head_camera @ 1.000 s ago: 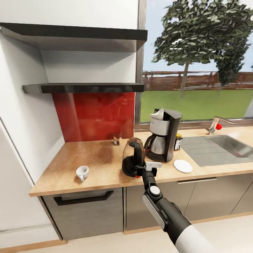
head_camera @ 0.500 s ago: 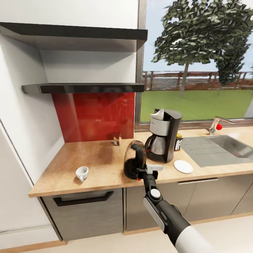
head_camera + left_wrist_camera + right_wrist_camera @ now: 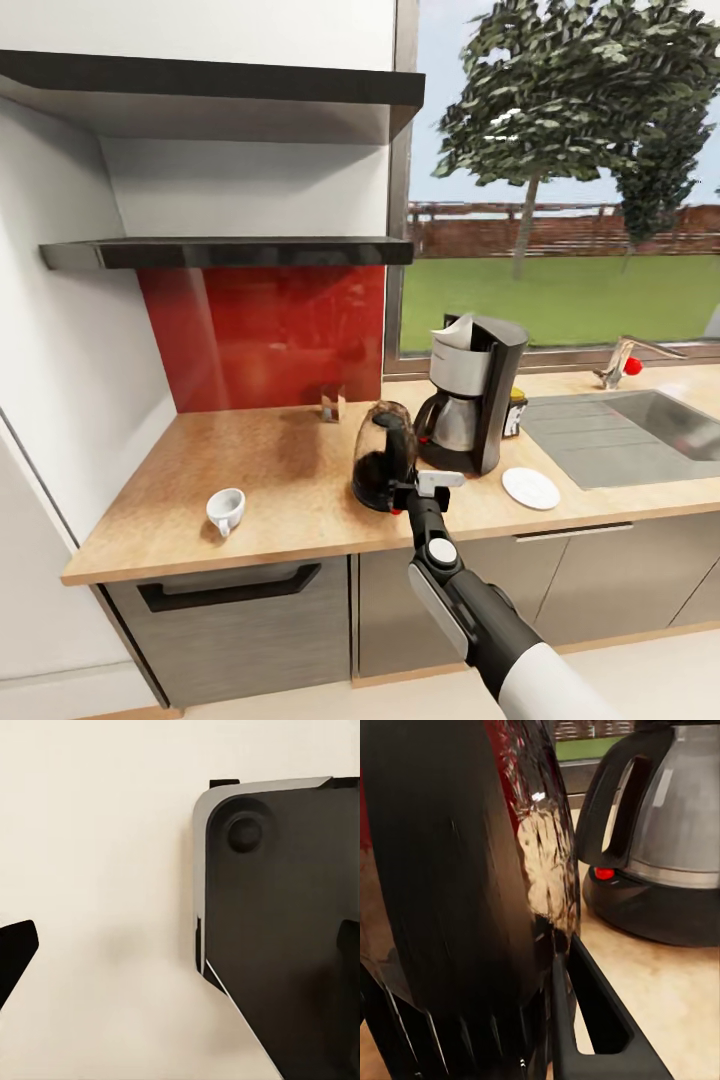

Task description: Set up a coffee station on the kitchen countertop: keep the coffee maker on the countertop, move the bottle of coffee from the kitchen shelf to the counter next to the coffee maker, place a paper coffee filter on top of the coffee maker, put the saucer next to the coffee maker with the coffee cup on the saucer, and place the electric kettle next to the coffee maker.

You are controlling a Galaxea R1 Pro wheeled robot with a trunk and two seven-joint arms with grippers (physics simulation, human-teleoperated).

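Head view: right pincer (image 3: 408, 490) is clamped on the electric kettle (image 3: 383, 455) handle; the kettle stands on the tabletop (image 3: 290, 470), coffee maker (image 3: 472, 405) just beyond-right of the pincer, saucer (image 3: 530, 488) farther right, coffee cup (image 3: 225, 510) well left. Left wrist view: left pincer (image 3: 180, 952) spread, fingers apart. Right wrist view: kettle body (image 3: 457, 870) fills the grip, coffee maker carafe (image 3: 667, 832) just past it.

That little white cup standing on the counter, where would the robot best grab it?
Probably by the rim. The coffee cup stands upright on the countertop, apart from everything else, its mouth facing up. A claw coming from above could pinch one wall, one finger inside. Its handle is too small to judge.
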